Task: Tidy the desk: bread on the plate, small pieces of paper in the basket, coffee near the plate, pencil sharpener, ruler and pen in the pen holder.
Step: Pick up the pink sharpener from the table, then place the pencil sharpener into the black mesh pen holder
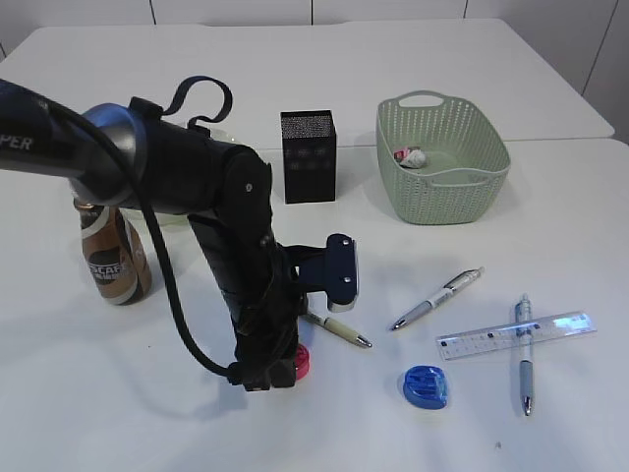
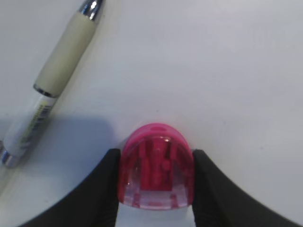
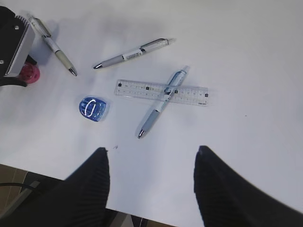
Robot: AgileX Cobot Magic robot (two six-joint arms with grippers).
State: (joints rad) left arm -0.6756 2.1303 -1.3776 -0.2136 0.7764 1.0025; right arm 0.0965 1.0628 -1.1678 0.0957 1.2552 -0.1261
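Left wrist view shows you your left gripper (image 2: pixel 156 189) low on the desk (image 2: pixel 227 71), its black fingers (image 2: pixel 106 189) touching both sides of the pink pencil sharpener (image 2: pixel 156 172); a cream pen (image 2: pixel 52 80) lies just beside. Your right gripper (image 3: pixel 149 189) hangs wide open, holding nothing, high above the desk.

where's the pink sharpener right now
The pink sharpener sits on the desk between the left claw fingers, beside the cream pen.
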